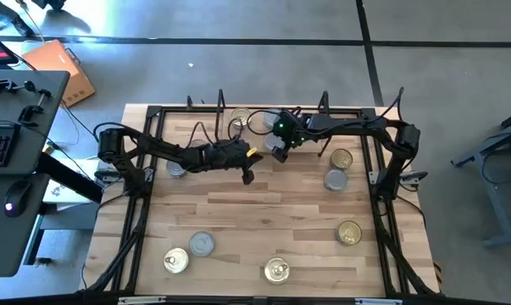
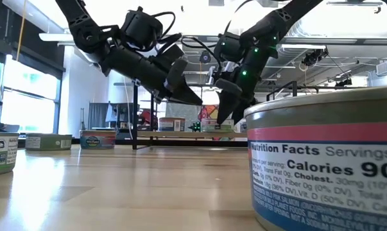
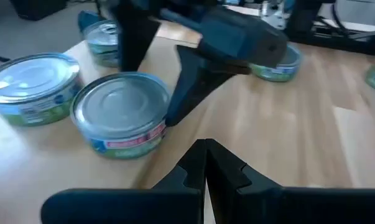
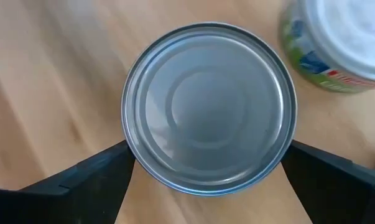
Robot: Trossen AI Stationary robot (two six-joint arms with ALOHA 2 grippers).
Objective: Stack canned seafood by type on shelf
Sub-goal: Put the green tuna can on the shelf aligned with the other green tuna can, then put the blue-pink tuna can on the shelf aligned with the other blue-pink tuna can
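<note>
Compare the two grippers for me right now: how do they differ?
The left gripper is shut and holds nothing; the right gripper is open, its fingers on either side of a silver-lidded can. The left sits mid-table, apart from that can; the right hangs directly over it. Both are dark and two-fingered.

Counting from above: about five gold-lidded round tins (image 1: 349, 232), about three silver-lidded round tins (image 1: 202, 244), two dark arms (image 1: 179, 154).

Smooth shiny metal can lid (image 4: 209, 109), glossy paper label (image 2: 321, 179), pale wood tabletop (image 1: 263, 212)
</note>
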